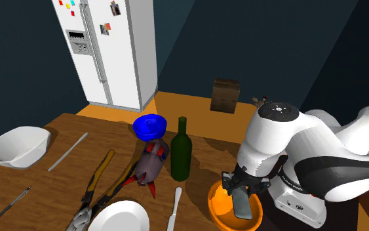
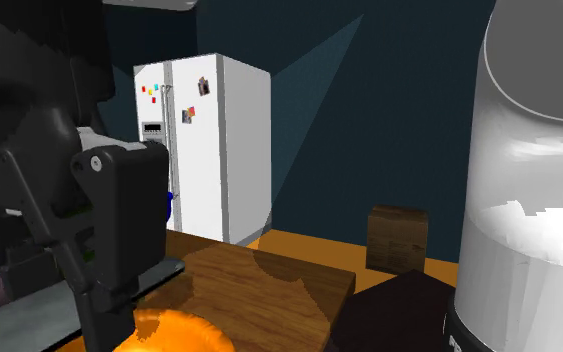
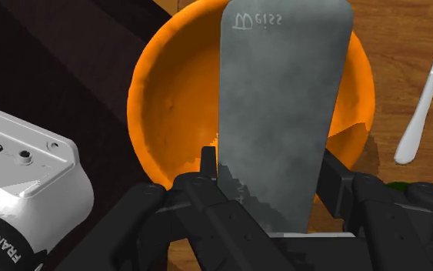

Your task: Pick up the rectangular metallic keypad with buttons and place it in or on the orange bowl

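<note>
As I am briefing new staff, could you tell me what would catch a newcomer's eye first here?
The grey keypad, clasped in the black end effector, hangs over the bright orange bowl. Farther back, a white fridge with coloured magnets stands at the rear, and a green bottle stands upright on the wooden table.

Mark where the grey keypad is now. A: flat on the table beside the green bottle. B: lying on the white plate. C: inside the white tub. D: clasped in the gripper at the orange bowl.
D: in the wrist view the gripper is shut on the grey keypad, with the orange bowl right behind it.
</note>
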You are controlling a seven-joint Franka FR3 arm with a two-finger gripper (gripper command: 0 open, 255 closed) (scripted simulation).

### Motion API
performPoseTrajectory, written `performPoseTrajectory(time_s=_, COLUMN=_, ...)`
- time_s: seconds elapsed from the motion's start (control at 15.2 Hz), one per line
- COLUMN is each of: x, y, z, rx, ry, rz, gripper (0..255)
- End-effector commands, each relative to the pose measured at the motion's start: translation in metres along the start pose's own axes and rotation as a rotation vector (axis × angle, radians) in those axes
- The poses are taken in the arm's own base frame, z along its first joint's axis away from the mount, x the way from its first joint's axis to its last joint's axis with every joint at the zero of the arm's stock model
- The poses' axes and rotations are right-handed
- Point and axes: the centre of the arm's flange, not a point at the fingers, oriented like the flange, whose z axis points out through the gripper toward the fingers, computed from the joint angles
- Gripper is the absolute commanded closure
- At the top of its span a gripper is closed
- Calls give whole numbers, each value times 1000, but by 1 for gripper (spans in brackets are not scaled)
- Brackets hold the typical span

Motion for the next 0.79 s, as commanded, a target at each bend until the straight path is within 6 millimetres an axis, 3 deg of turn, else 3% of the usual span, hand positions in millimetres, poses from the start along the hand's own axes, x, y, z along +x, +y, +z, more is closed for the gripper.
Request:
performPoseTrajectory(time_s=0.0, x=-1, y=0, z=10, rx=1, ry=0, rz=0, gripper=255)
performPoseTrajectory(time_s=0.53, x=-4, y=-1, z=53, rx=1, ry=0, rz=0, gripper=255)
performPoseTrajectory(time_s=0.73, x=-4, y=-1, z=53, rx=1, ry=0, rz=0, gripper=255)
